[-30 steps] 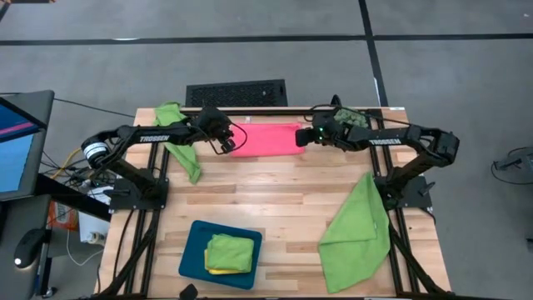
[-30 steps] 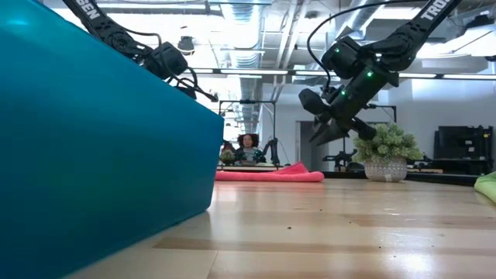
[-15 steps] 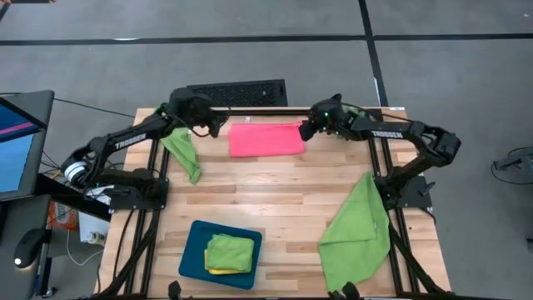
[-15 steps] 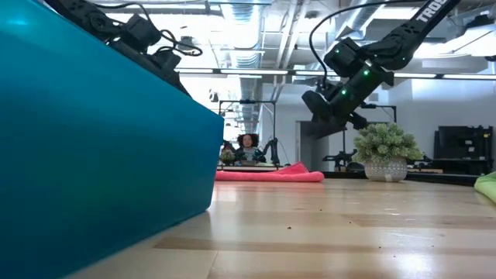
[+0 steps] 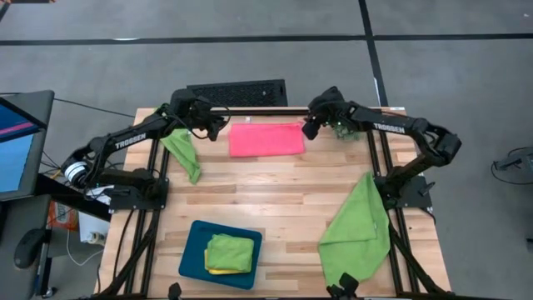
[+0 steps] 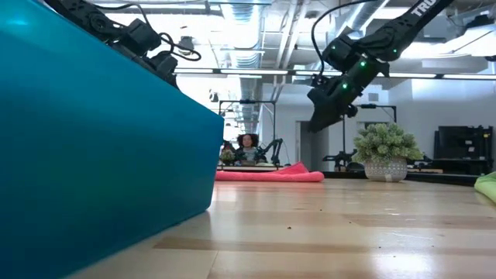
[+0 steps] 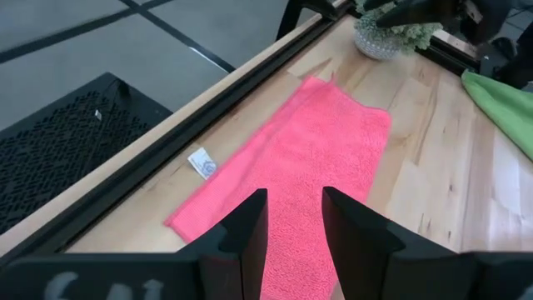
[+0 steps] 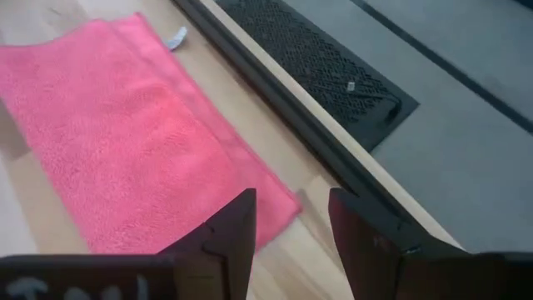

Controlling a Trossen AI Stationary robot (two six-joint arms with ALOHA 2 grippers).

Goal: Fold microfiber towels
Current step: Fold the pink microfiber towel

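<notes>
Pink towel [image 5: 266,139] lies flat between two empty, parted hands, left [image 7: 294,218], right [image 8: 291,218]; only wrist views show gaps.

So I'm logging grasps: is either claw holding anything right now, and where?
Nothing is held. Both the left claw and right claw are open and empty above the pink towel lying flat.

A folded pink microfiber towel [image 5: 266,139] lies at the counter's [image 5: 275,187] back edge, between both tools; the teal rectangular tray [image 5: 193,257] sits front-left.
</notes>
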